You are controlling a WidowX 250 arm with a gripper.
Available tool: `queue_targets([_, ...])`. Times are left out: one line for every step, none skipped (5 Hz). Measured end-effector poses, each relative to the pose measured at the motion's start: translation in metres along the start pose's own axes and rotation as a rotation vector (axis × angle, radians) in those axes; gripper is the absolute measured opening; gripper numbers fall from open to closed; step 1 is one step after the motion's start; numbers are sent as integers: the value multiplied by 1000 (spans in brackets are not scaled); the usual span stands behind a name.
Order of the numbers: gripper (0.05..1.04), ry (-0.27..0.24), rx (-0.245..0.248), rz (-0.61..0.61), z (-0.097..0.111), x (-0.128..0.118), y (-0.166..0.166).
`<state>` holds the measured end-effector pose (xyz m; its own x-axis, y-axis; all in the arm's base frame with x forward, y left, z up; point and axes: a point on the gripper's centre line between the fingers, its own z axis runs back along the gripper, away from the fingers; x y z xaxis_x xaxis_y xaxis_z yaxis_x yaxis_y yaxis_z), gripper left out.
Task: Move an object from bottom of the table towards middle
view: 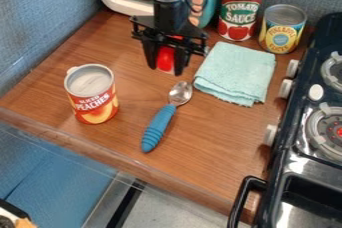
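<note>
I can't tell whether my gripper (165,67) holds the red object (164,59). My likely target, the blue-handled spoon (160,125), lies toward the counter's (217,168) front edge; pushed bowl-first, it could snag the towel (235,73). Swinging left risks knocking the peach can (92,94); bare wood toward the stove (291,164) gives room.

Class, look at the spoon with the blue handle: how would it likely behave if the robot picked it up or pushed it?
The spoon looks stiff, so it would probably lift without bending. Its ribbed blue handle suggests a fair grip, while the shiny metal bowl may be slippery. Being long and lying flat, it would more likely swivel than tip if pushed at one end.
</note>
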<state>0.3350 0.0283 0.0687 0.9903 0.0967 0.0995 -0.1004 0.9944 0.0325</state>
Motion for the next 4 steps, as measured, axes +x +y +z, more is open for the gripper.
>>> queue_targets([571,42,16,66,-23,14,26])
queue_targets([571,59,34,84,-40,32,33])
queue_targets([571,83,49,107,-57,49,44])
queue_targets([571,66,50,113,-56,59,48])
